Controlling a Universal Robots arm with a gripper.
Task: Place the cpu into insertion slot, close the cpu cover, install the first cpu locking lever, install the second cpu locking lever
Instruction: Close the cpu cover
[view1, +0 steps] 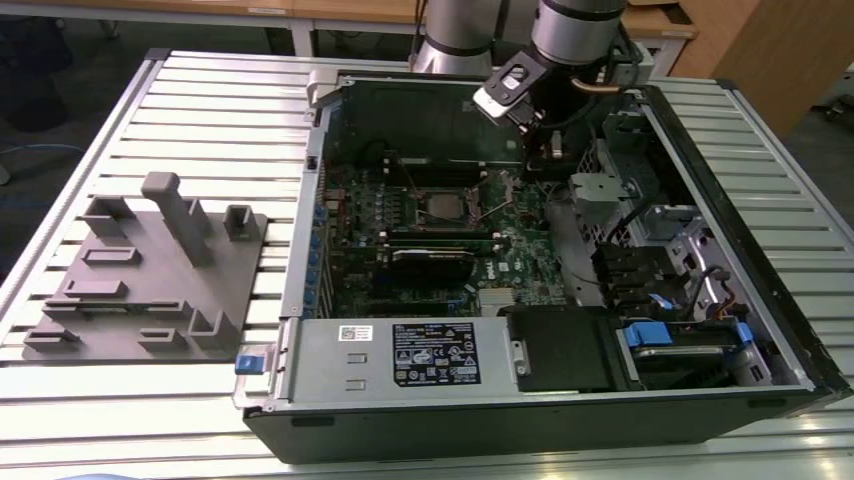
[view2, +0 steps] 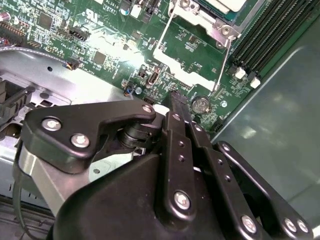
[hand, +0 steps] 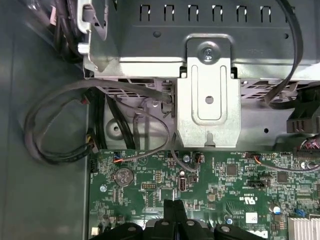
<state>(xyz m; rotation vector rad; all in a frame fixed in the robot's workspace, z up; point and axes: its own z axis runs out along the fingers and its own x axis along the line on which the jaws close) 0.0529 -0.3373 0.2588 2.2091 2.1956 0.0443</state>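
In the exterior view the cpu (view1: 439, 208) lies as a silver-grey square in the insertion slot (view1: 416, 222) on the green board. The silvery cpu cover (view1: 465, 193) frames it. Two thin wire levers (view1: 400, 172) stick out beside the slot. My gripper (view1: 550, 158) hangs inside the case, up and toward the exterior view's right of the slot, touching none of these. In both wrist views its black fingertips (view2: 176, 102) (hand: 175, 206) are pressed together with nothing between them, just above the board. In the second wrist view, a corner of the cpu (view2: 227, 4), the cover (view2: 197, 15) and a lever rod (view2: 223, 62) show.
A grey power-supply box (view1: 400, 355) fills the case's near end. Drive bays and cables (view1: 667, 260) crowd the exterior view's right. A metal bracket (hand: 209, 100) and looped cables (hand: 55, 130) lie just beyond the fingertips. A grey fixture plate (view1: 147, 270) sits on the slatted table (view1: 214, 110).
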